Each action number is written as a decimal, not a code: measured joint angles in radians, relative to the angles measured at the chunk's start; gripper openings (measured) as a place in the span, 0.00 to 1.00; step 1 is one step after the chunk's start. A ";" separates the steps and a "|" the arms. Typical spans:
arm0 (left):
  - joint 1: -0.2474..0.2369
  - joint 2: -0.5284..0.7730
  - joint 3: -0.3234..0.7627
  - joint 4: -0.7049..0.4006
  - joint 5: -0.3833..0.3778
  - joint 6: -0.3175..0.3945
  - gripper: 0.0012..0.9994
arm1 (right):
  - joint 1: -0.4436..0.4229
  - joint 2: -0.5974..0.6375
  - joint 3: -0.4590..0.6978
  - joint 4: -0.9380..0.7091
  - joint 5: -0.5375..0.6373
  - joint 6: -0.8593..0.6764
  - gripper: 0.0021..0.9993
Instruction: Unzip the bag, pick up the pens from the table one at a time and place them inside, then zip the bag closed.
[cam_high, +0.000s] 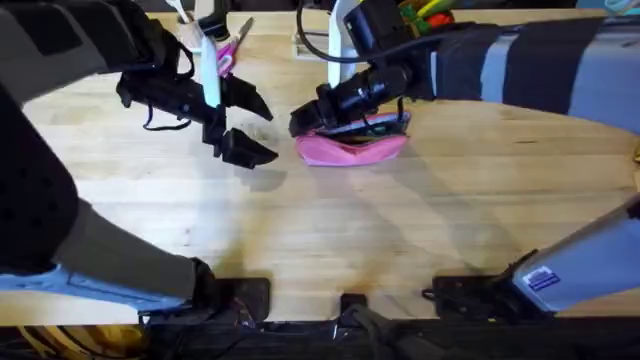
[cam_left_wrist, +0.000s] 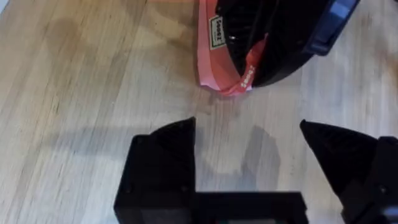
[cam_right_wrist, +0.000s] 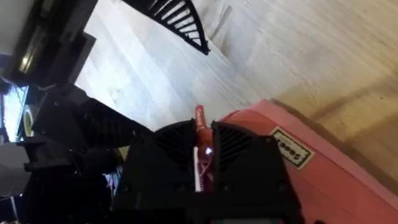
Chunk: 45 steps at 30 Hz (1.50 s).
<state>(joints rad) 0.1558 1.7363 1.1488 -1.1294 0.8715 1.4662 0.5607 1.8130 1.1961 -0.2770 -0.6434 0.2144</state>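
At the bag's (cam_high: 352, 146) left end, my right gripper (cam_right_wrist: 204, 149) pinches its zipper pull (cam_right_wrist: 199, 118); beside the bag, my left gripper (cam_left_wrist: 249, 158) hangs wide.

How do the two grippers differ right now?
The left gripper is open and holds nothing, while the right gripper is shut on the bag's zipper pull. The left hovers over bare table beside the bag; the right sits on it. Both have black fingers.

The pink fabric bag (cam_high: 352, 147) lies lengthwise on the tabletop (cam_high: 400, 230), far of centre, its zipper side gaping open.
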 joint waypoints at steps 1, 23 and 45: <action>0.000 0.000 0.000 0.000 0.000 0.000 0.99 | -0.001 0.000 0.000 -0.002 -0.001 0.001 0.11; -0.071 0.038 0.000 0.099 0.152 0.001 0.99 | -0.036 -0.112 0.039 -0.039 0.000 0.018 0.03; -0.171 0.187 0.000 0.136 0.247 0.001 0.99 | -0.036 -0.112 0.039 -0.052 0.000 0.018 0.03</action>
<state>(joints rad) -0.0154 1.9236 1.1488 -0.9930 1.1181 1.4668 0.5243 1.7008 1.2354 -0.3290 -0.6434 0.2321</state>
